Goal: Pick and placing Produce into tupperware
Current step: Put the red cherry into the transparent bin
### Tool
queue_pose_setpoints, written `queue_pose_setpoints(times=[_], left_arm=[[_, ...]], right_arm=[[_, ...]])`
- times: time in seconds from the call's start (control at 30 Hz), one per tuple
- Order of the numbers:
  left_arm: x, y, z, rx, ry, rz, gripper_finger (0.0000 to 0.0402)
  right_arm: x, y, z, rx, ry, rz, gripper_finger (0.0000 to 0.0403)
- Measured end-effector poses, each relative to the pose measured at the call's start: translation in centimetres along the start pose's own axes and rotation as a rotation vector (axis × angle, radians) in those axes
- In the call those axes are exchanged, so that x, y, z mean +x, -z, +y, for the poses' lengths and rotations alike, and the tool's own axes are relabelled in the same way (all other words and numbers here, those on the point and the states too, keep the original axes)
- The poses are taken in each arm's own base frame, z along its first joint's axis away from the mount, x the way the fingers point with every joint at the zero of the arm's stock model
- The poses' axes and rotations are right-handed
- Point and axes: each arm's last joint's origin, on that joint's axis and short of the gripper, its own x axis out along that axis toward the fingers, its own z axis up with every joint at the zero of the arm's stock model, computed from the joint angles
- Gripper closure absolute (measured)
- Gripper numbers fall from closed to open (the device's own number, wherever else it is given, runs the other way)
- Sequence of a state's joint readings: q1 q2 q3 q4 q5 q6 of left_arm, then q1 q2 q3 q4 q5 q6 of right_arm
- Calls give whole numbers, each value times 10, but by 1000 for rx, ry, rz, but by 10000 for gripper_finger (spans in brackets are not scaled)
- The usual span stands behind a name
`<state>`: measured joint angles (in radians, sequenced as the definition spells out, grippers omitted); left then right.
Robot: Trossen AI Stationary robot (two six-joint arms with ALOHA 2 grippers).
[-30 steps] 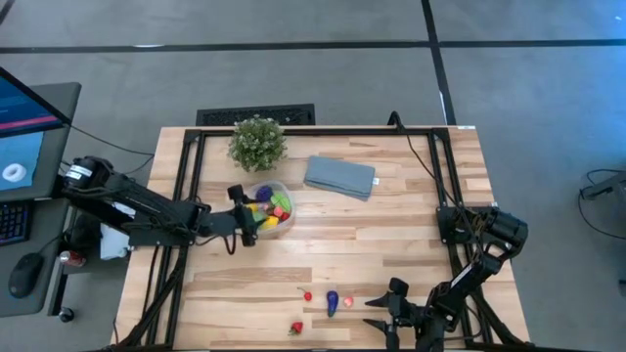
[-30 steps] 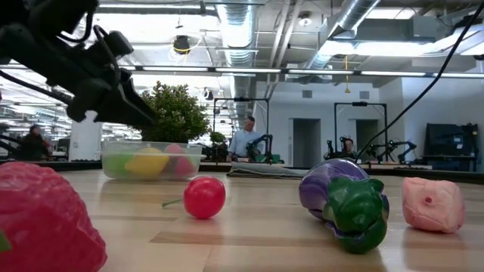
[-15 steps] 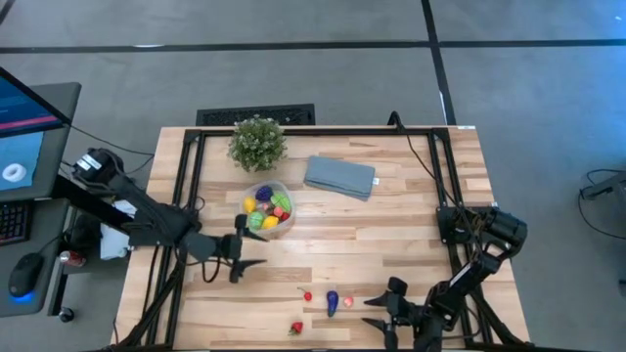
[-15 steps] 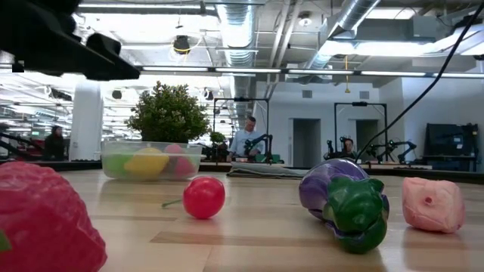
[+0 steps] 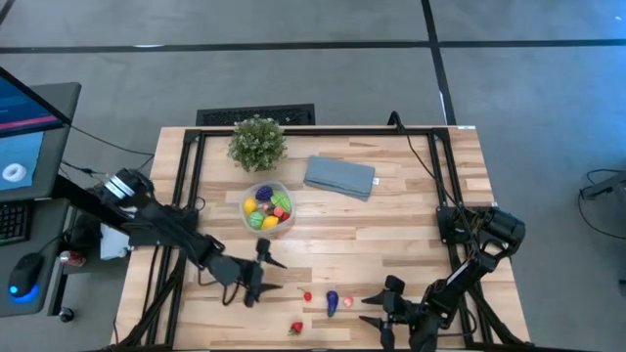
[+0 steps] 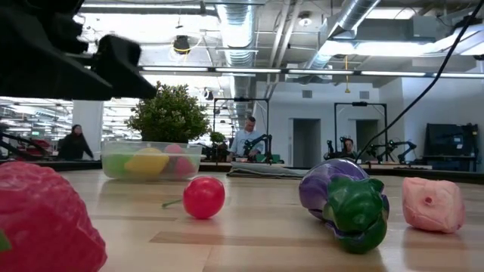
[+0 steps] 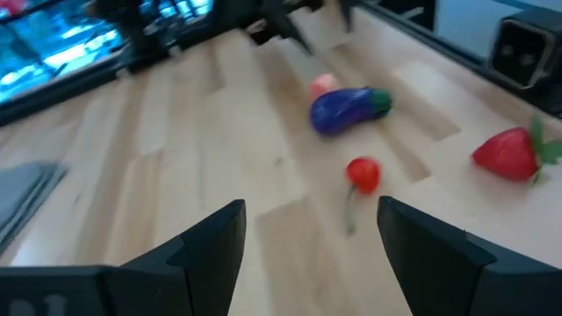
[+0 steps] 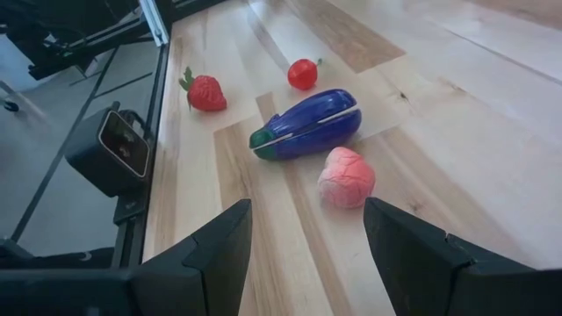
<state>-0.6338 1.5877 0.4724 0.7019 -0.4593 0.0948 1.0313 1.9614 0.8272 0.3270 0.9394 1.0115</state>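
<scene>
Overhead: wooden table (image 5: 391, 244) w/ two dark arms. Left gripper (image 5: 262, 274), fingers apart and empty, hangs over the front-left area just beside a small red cherry (image 5: 307, 295). Right gripper (image 5: 377, 311), also spread and empty, sits at the front edge near a pink fruit (image 5: 347, 303), purple eggplant (image 5: 333, 301) and strawberry (image 5: 296, 328). Clear tupperware (image 5: 266, 207) w/ yellow, green, purple pieces sits mid-table, in front of a potted plant (image 5: 258, 143) and near a folded cloth (image 5: 340, 177).

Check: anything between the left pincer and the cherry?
Nothing: in the left wrist view, bare wood separates the open left pincer from the cherry.
</scene>
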Motion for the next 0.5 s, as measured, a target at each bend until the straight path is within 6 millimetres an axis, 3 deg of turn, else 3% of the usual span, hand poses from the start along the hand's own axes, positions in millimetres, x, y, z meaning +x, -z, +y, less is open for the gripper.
queue_pose_setpoints(times=[0.2, 0.5], left_arm=[[31, -16, -11, 65, 100, 5, 153], [57, -21, -5, 74, 180, 102, 153]], right_arm=[[0, 0, 0, 3, -3, -1, 159], [-2, 1, 2, 3, -11, 1, 159]])
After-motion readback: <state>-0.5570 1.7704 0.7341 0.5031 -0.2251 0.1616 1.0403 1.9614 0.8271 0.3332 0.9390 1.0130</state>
